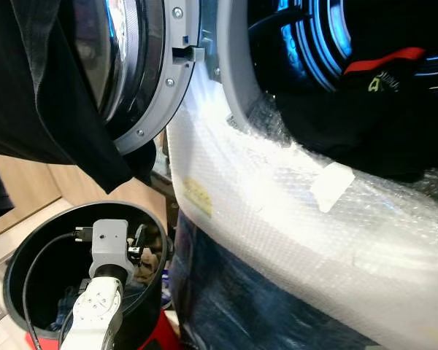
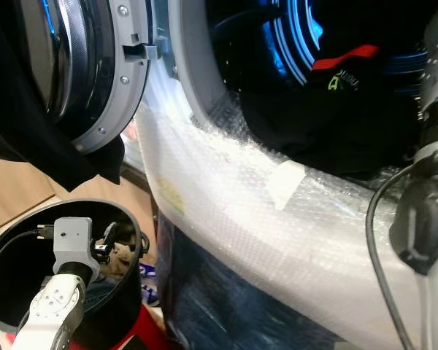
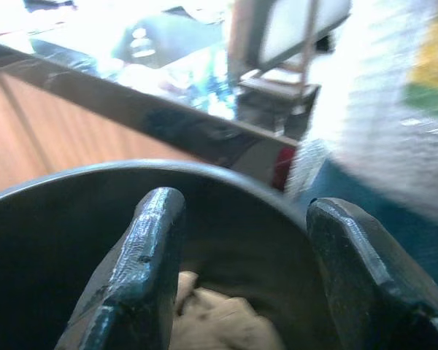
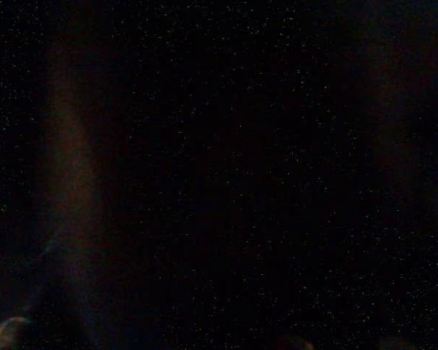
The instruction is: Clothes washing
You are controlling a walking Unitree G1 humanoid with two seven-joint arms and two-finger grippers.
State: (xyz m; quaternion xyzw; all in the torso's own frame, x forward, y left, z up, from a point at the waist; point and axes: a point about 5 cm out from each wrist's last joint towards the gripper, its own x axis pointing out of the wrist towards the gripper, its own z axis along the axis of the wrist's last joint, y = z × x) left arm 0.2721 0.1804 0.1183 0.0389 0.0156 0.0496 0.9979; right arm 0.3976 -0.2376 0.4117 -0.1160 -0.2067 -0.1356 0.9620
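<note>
left gripper is held inside the black laundry bin, fingers spread above beige cloth | right gripper: finger state cannot be told | dark clothes are seen in the washer drum

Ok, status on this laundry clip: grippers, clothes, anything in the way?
Left gripper open inside the bin, above a tan cloth. Dark clothes already in the washer drum. Black garment draped over the door.

floor: pale tiles | on it: black round laundry bin beside the washing machine, whose front is wrapped in bubble film | inside bin: tan cloth, other clothes
</note>
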